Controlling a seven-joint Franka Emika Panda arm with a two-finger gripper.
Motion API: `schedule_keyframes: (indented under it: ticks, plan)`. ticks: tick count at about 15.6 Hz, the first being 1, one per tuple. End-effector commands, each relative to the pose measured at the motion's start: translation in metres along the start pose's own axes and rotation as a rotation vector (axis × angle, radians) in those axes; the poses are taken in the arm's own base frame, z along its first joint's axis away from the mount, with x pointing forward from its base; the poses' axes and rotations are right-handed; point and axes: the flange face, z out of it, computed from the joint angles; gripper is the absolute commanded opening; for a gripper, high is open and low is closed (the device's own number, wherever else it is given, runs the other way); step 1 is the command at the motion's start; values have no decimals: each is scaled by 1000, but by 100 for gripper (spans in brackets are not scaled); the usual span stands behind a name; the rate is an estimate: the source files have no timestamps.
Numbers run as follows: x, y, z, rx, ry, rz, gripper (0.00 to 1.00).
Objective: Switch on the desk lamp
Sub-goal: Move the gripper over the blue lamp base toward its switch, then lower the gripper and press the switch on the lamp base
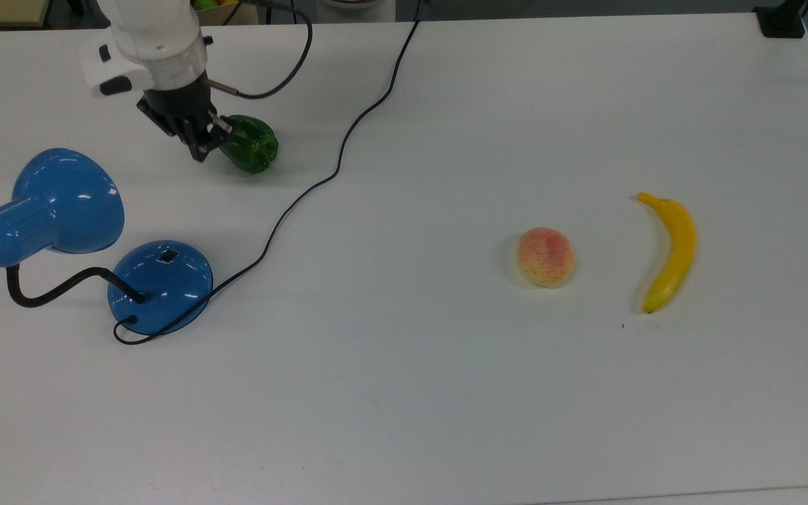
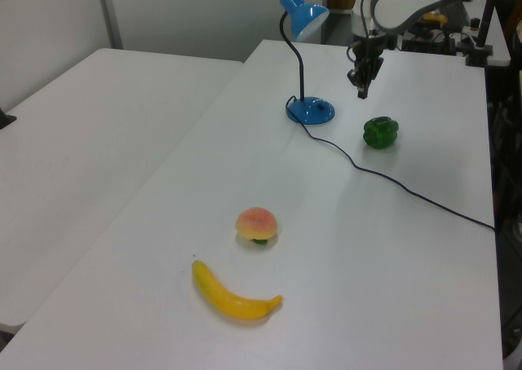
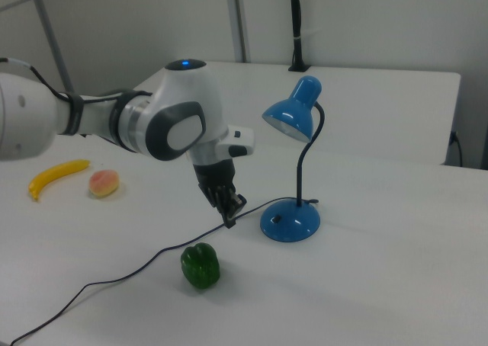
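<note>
Approaching the lamp, switch not yet pressed.
Fingers drawn together and holding nothing, the hand [image 1: 200,149] hangs above the counter [image 1: 446,393], just beside the green pepper [image 1: 253,147] in the top view; the desk lamp [image 1: 158,284] stands apart with its shade unlit, so reaching the black switch [image 1: 167,256] and pressing it remain.

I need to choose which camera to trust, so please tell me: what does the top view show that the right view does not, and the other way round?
The top view alone shows the table's far edge and the cord's full run off it. The right view alone shows the inside of the lamp shade, unlit, and the end effector in the air above the table. Both show the desk lamp, its switch, the green pepper, peach and banana.
</note>
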Motion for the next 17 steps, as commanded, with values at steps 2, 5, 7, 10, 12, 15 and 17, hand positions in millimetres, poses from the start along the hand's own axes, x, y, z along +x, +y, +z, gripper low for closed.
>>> schedule_keyframes:
  ticks: [2,5,7,10,12,15,17]
  plan:
    - [16,-6,24,18,103,12,0]
    - [25,-7,29,23,172,1,0]
    - [32,-8,32,15,227,-17,0]
    - [41,-8,43,5,292,-36,0]
    - [44,-9,47,7,332,-42,0]
    - [49,0,53,11,375,-31,0]
    - [52,0,55,16,400,-29,0]
